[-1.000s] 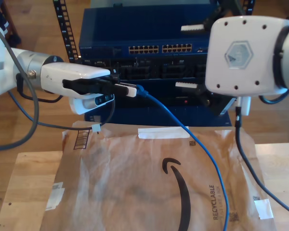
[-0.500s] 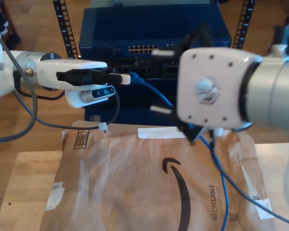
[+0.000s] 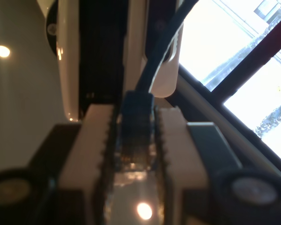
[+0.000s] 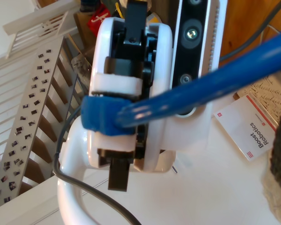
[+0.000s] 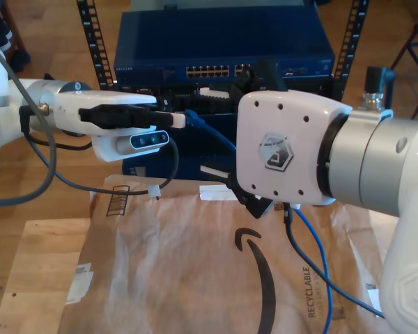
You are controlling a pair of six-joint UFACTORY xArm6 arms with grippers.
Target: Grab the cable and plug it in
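Our first hand (image 5: 181,118) reaches in level from nine o'clock in the exterior view, its white arm stretched horizontally toward the centre. It is clenched on the plug (image 3: 133,140) at the end of the cable (image 5: 313,243). In the first wrist view the two white, ridged pads (image 3: 96,154) press the translucent blue plug from both sides. The thin, glossy cord rises out of the plug's back.

Our second arm fills the exterior view from three o'clock to the centre. It is thick and cylindrical, ending in a rounded white wrist block with a hexagon mark. Our second hand (image 5: 203,130) points away from the camera toward the first hand. Its two white fingers (image 5: 212,91) stand wide apart, released, one above and one below the cable, and we cannot tell whether either touches it.

From the held plug the bright blue cable slopes toward five o'clock in the exterior view. It passes behind the second wrist and then trails down over a crinkled brown paper mailer (image 5: 167,264) with a black curved arrow printed on it. The mailer lies flat on the pale wooden tabletop (image 5: 35,278).

Behind both hands, at twelve o'clock in the exterior view, stands a dark blue metal network box (image 5: 223,35) with a row of small square sockets (image 5: 209,70). The plug is held just in front of this box, below the sockets.
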